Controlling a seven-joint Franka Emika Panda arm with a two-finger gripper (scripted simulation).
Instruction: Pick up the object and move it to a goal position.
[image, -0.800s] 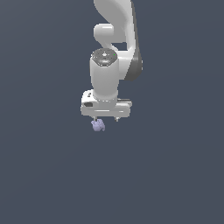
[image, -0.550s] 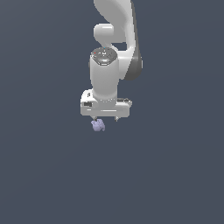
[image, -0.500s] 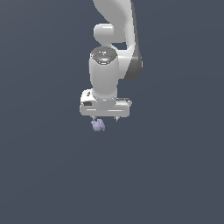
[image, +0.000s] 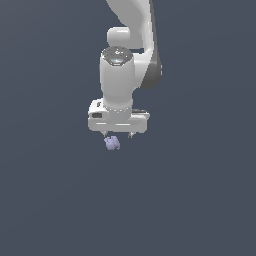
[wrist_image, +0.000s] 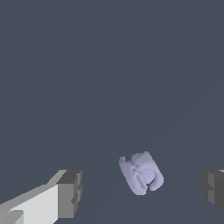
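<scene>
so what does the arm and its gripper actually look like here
The arm is glossy white with rounded, cylindrical links and a dark grey band at the wrist joint. A round grey cap with small red and green marks tops the last link. The gripper has a flat, boxy white body; the wrist view shows a white finger tipped with a dark grey ribbed pad. No cables show.

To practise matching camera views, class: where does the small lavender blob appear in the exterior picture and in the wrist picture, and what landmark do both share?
Exterior view: the lavender blob sits just below the white pincer, slightly toward the exterior view's left.
Wrist view: the blob lies between the two fingers, touching neither.
Shared landmark: the pincer itself, open around the blob.
</scene>
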